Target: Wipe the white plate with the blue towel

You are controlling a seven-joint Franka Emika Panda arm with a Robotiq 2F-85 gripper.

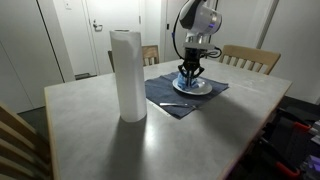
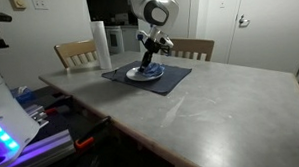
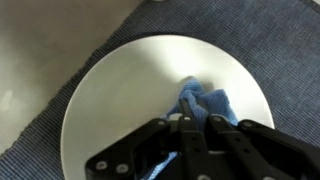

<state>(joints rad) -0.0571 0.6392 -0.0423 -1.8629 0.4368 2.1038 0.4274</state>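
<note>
A white plate lies on a dark blue placemat on the table; it also shows in both exterior views. A bunched blue towel lies on the plate. My gripper is shut on the blue towel and presses it down onto the plate, right of the plate's middle in the wrist view. In both exterior views the gripper is tilted over the plate.
A tall white paper towel roll stands on the grey table near the placemat; it also shows in an exterior view. Wooden chairs stand round the table. A utensil lies on the mat's edge.
</note>
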